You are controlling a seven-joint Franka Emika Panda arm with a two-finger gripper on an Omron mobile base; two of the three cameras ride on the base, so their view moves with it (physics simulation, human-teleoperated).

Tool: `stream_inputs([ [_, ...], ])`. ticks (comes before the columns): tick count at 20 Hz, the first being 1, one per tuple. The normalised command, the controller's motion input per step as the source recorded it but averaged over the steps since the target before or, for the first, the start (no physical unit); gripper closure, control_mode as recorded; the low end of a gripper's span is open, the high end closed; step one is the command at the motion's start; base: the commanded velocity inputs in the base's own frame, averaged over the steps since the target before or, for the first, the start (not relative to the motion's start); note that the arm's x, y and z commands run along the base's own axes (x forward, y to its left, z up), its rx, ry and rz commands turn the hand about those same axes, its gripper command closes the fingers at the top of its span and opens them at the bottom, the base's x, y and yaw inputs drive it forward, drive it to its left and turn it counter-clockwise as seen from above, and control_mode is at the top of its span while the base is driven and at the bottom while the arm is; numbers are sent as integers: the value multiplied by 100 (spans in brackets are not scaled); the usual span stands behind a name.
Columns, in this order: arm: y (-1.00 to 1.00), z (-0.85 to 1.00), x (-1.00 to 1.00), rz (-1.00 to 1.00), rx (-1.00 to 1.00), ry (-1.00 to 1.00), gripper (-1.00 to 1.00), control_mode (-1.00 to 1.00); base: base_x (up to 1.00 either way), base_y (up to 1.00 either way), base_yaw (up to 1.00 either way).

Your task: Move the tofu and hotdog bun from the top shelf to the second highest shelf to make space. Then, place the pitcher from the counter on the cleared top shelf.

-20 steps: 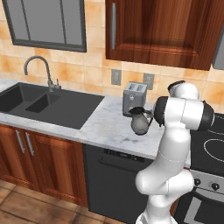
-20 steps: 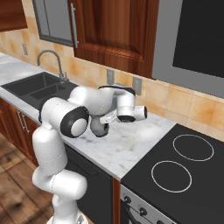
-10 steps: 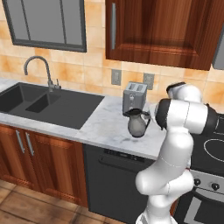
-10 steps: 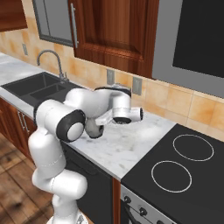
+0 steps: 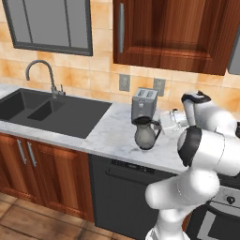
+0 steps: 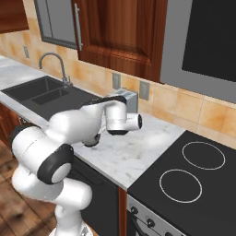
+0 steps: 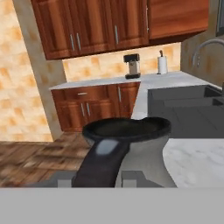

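The pitcher (image 5: 146,134) is held upright above the tabletop (image 5: 112,136), just in front of the silver toaster (image 5: 143,102) and at about 3 o'clock from the black sink (image 5: 51,111); the gripper (image 5: 161,125) is closed on its dark handle (image 7: 101,162), so I judge the step in hand is the last one, taking the pitcher to the fridge. The next move probably calls for a further straight lift that keeps the pitcher level, then a turn away toward the top shelf. In the hand view its dark mouth (image 7: 127,128) looks empty, though I cannot see the bottom.

The pitcher (image 5: 146,134) is held above the counter (image 5: 108,133) before the toaster (image 5: 144,103).
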Motion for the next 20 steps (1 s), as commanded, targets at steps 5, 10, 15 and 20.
stream_inputs([
  [5,40,77,-52,-30,-8,0,100,-100,0,0,0],
  [10,38,66,-59,-41,-3,3,100,-100,0,0,0],
  [15,34,54,-85,-42,0,1,100,-100,0,0,0],
  [20,18,69,-75,-35,0,0,100,-100,0,0,0],
])
